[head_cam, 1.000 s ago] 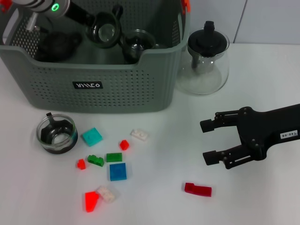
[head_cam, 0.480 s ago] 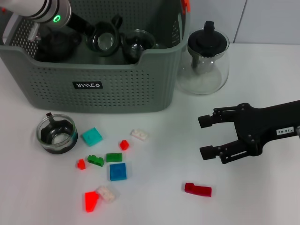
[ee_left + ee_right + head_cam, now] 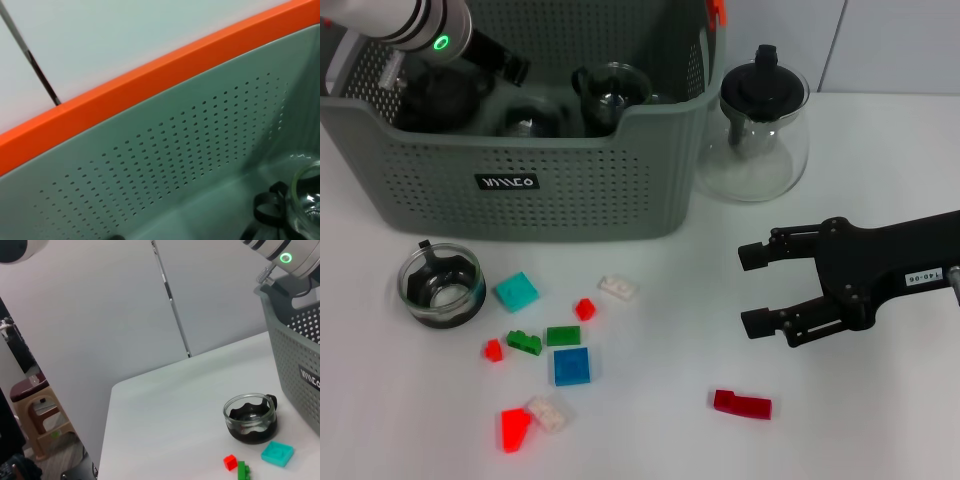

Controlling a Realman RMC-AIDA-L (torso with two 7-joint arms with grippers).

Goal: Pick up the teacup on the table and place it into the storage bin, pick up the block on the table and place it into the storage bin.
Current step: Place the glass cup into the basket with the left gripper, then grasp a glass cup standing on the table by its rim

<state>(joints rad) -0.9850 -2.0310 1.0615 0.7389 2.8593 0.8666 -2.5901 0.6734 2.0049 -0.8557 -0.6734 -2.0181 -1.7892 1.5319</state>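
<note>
The grey-green storage bin (image 3: 570, 190) stands at the back left, its orange-edged inner wall (image 3: 165, 150) filling the left wrist view. My left gripper (image 3: 510, 66) is only slightly open above the bin's inside, and a glass teacup (image 3: 530, 120) lies free below it beside another one (image 3: 610, 90). A third teacup (image 3: 442, 285) (image 3: 250, 418) with a black insert stands on the table in front of the bin. Several blocks lie right of it, among them a teal one (image 3: 516, 291) and a blue one (image 3: 571, 366). Over the table to the right, my right gripper (image 3: 750, 290) hangs open and empty, above a long red block (image 3: 741, 404).
A glass teapot (image 3: 762, 125) with a black lid stands right of the bin. Small red (image 3: 584, 309), green (image 3: 563, 335) and white (image 3: 617, 288) blocks are scattered between the teacup and the right gripper. A dark object (image 3: 445, 100) lies in the bin's left part.
The teacup held over the bin has been let go and now lies lower inside it. The right gripper has crept a little to the left.
</note>
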